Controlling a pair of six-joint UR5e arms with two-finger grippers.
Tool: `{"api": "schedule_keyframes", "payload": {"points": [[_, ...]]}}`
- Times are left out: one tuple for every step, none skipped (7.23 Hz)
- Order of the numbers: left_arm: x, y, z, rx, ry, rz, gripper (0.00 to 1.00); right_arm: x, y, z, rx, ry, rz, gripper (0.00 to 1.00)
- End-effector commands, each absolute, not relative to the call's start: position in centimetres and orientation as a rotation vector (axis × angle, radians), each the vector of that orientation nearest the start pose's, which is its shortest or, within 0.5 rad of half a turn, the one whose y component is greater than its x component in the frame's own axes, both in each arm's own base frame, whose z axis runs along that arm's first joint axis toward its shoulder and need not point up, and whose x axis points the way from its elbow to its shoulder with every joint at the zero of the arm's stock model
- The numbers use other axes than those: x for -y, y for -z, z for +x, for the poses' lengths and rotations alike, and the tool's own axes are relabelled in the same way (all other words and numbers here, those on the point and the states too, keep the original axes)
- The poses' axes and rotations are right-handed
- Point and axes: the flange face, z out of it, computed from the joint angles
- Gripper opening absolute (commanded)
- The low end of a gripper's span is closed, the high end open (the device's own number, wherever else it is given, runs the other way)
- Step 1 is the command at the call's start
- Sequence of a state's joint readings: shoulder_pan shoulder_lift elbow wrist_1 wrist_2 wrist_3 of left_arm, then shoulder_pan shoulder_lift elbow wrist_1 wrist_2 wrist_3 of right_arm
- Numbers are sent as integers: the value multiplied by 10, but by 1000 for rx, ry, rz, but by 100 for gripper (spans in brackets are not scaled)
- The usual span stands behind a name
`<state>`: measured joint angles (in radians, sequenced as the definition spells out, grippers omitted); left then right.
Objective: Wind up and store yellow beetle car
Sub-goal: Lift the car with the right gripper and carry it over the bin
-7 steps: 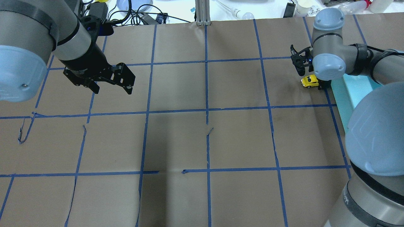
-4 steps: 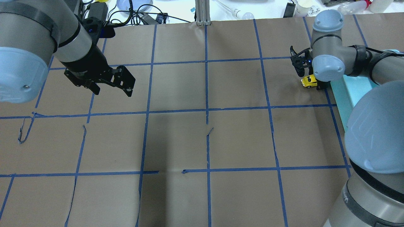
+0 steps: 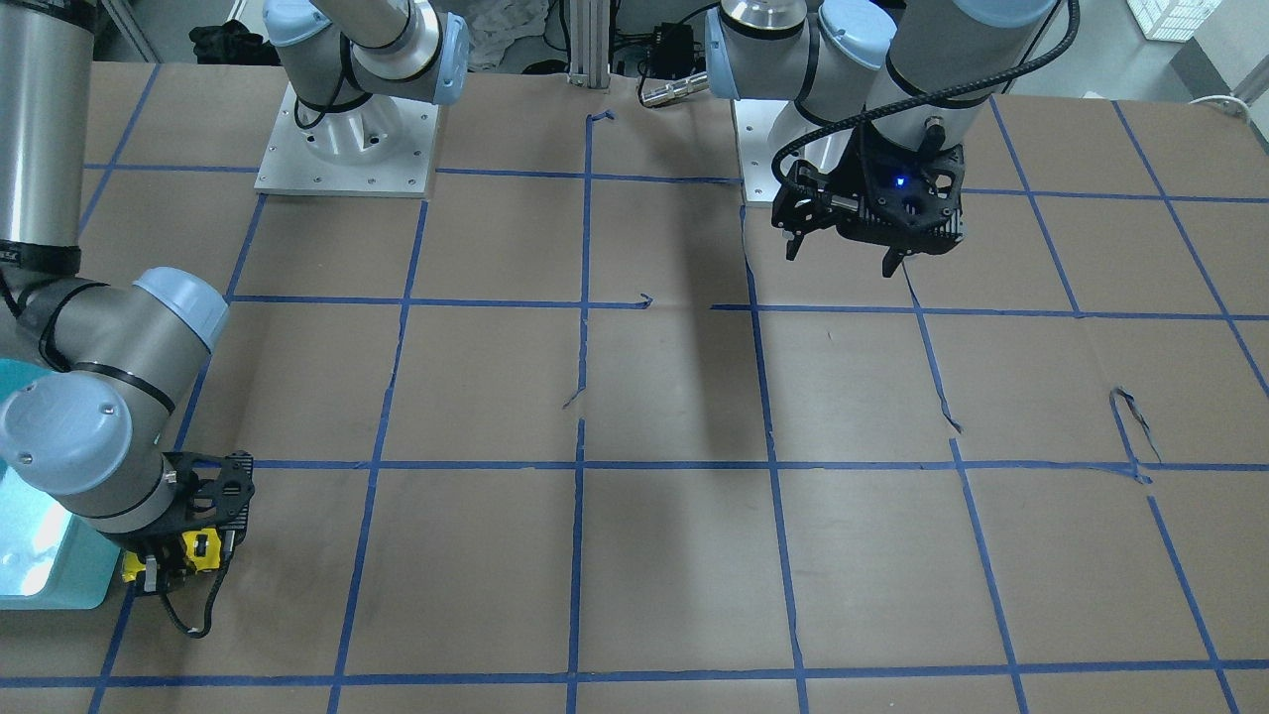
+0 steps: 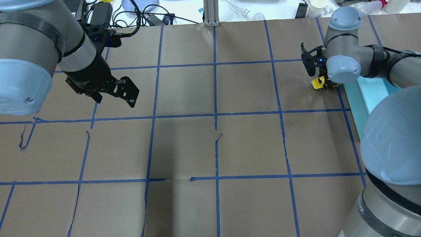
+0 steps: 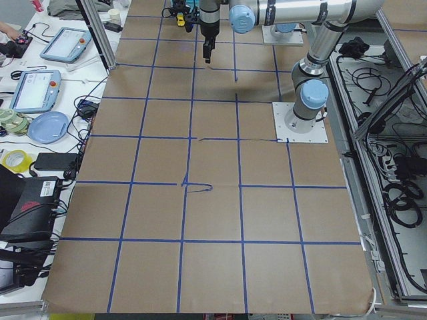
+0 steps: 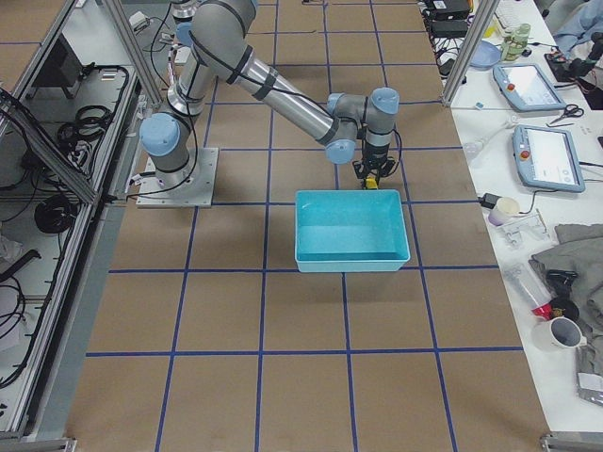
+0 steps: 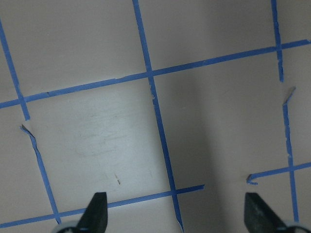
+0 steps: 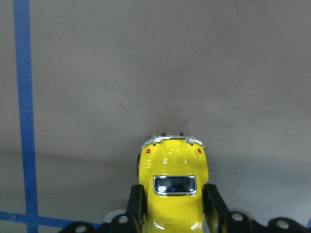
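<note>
The yellow beetle car [image 8: 173,187] sits between the fingers [image 8: 137,206] of my right gripper [image 8: 172,204], which is shut on its sides. In the overhead view the car [image 4: 319,83] is at the far right, beside the teal bin [image 4: 368,95], half hidden under my right wrist. In the front-facing view the car [image 3: 188,553] shows under the right gripper [image 3: 183,570]. My left gripper [image 4: 113,95] is open and empty, held above the table at the far left; its fingertips [image 7: 97,211] show wide apart in the left wrist view.
The teal bin [image 6: 350,229] stands at the table's right end, just beside the car. Brown paper with blue tape lines [image 4: 215,115] covers the table. Cables and clutter [image 4: 141,13] lie beyond the far edge.
My right gripper with the car has shifted slightly toward the far edge and turned a little. My left gripper has rotated and drifted slightly nearer.
</note>
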<state>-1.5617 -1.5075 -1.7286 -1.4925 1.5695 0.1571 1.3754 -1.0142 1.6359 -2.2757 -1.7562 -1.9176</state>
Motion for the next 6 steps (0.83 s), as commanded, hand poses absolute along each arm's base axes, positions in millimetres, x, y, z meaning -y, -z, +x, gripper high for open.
{"api": "schedule_keyframes", "payload": {"points": [[473,-454,-127,-3133,-24,4,100,655,-248,0,-2200,-150,-2516,0],[474,-462,-128,-3135,4,-2,100,650,-269,22,-2174,-131,-2563,0],[475,-463,-130,-3138,7,-14,100,647,-277,47,-2133,-140,-2614,0],[474,-463,-129,-3135,10,2,100,641,-295,68,-2112,-118,-2667,0],[474,-464,-129,-3143,12,2,100,632,-317,72,-2109,-129,-2681,0],[476,-462,-129,-3148,5,5,100,626,-328,72,-2109,-134,-2678,0]]}}
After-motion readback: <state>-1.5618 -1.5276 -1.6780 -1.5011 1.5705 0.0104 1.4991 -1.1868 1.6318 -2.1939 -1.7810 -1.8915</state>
